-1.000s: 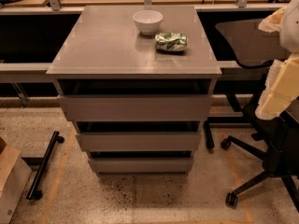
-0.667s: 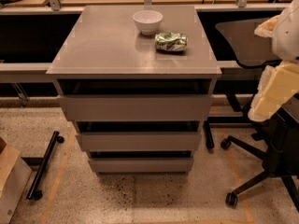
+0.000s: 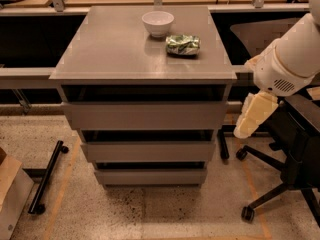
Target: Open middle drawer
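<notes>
a: item and location?
b: middle drawer [image 3: 148, 151], second of three in the grey cabinet [image 3: 110, 49], at 6 o'clock from the view's centre. handleless front, appears closed.
a: hand?
b: hand [image 3: 254, 116] hangs at 3 o'clock of the cabinet, apart from it, just beside the office chair [image 3: 295, 154]. it is released, not clenched.
a: step in hand?
b: approach, by my judgement; no contact yet. next move calls for travel toward 9 o'clock and lower, a catch on the front's upper edge, then a straight pull toward 6 o'clock.
</notes>
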Controlling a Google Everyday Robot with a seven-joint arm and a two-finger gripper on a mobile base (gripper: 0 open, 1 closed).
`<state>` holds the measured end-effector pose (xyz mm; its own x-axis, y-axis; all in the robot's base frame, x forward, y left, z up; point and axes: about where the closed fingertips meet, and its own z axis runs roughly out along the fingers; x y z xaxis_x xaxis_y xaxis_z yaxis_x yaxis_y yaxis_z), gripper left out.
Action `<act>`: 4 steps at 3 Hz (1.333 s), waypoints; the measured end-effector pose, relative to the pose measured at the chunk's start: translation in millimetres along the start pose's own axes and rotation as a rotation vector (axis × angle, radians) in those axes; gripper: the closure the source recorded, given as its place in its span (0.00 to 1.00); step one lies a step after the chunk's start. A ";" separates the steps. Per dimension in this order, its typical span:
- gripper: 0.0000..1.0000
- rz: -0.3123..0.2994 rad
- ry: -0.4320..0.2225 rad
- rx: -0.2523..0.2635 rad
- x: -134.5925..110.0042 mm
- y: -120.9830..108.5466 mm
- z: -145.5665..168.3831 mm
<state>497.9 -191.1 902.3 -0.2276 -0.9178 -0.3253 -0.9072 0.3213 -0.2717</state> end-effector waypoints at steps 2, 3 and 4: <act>0.00 0.001 0.025 -0.015 0.4 6.4 9.4; 0.00 0.005 -0.001 -0.071 -5.8 17.7 44.7; 0.00 -0.016 -0.018 -0.123 -15.6 28.6 93.9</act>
<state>508.7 -145.8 814.6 -0.2070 -0.9181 -0.3380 -0.9474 0.2743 -0.1647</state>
